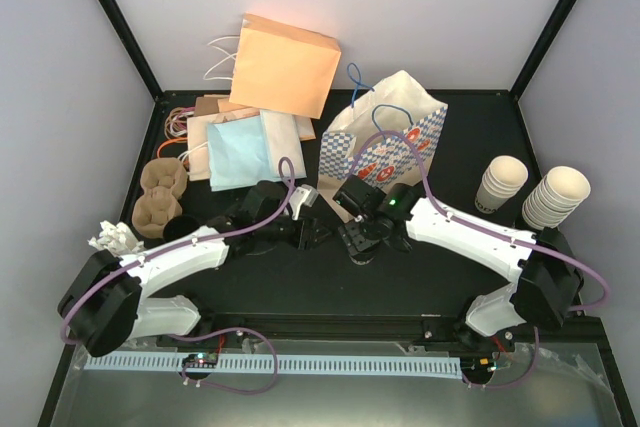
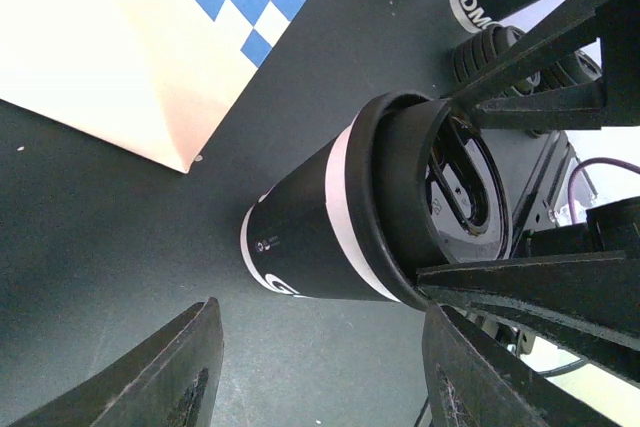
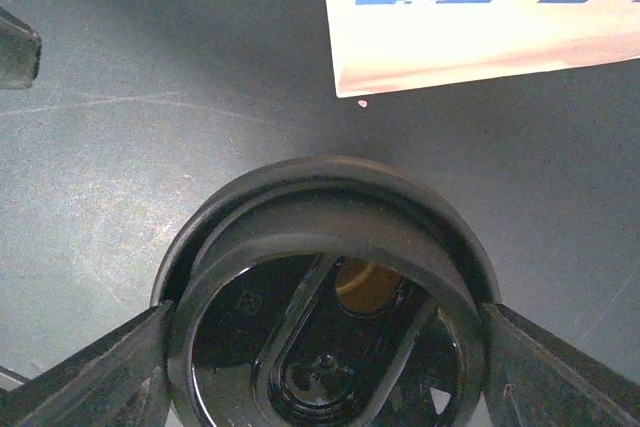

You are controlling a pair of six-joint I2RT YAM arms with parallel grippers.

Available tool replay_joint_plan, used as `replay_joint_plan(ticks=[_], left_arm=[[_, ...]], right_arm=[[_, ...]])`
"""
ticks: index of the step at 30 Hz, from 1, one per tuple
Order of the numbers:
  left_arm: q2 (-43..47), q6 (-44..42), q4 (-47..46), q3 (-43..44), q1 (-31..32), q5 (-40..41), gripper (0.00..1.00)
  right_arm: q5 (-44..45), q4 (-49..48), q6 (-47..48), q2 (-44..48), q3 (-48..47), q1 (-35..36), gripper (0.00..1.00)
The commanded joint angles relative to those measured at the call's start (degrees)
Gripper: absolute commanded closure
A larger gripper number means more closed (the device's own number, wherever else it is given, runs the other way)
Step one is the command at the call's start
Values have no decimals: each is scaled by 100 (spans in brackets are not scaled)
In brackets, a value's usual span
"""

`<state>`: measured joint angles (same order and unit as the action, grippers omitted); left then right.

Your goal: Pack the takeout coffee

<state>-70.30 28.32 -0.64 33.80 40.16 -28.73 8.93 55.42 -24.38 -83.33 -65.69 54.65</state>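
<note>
The takeout coffee (image 2: 315,247) is a black cup with white bands and a black lid (image 3: 330,247), standing on the dark table. My right gripper (image 3: 325,332) is shut on the lid, one finger (image 2: 540,47) pressed against each side of the rim. In the top view the right gripper (image 1: 358,239) hides the cup. My left gripper (image 2: 320,347) is open beside the cup's lower body, its fingers (image 2: 190,367) apart from it with nothing between them. Just behind the cup stands the blue-checked paper bag (image 1: 385,137).
Two stacks of like cups (image 1: 500,182) (image 1: 555,197) stand at the right. An orange bag (image 1: 285,67) and flat paper bags (image 1: 240,142) lie at the back left. Pulp cup carriers (image 1: 160,197) and crumpled white paper (image 1: 113,239) sit at the left.
</note>
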Motion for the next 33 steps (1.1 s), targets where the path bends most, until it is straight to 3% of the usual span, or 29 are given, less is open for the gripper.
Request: replay_joint_plan(ticks=[1,4,17,18,21,22,27,30,32,33], left_arm=[[-35,1,-197,-23,34,-87,43],[101,-59,-126,-31,32,40,43],[352,-200,115,-1,32,277,41],[375,-201,116,-5,32,282,38],[550,5,437,2,28,1062,4],[707,62,556,-20,29,1330,1],[1426,747,861,-221,-13,2338,1],[1631,681,122,-541,-86,1712,1],[1597,692,-88,-595,-91,1232,8],[1522,657,-163,-561,-94,933,12]], right_arm=[[163,242,-26,-78,-97,29,12],[229,309,-78,-17,-198,28,6],[492,502,-134,212,-531,28,6],[528,491,-144,254,-528,27,6],[519,244,-151,549,-450,28,6],[502,115,-143,685,-400,28,6],[488,-779,-41,1505,168,15,6],[512,-1222,-70,1838,728,-79,6],[-157,-1171,41,1830,857,-439,5],[-555,-1214,124,1837,914,-610,10]])
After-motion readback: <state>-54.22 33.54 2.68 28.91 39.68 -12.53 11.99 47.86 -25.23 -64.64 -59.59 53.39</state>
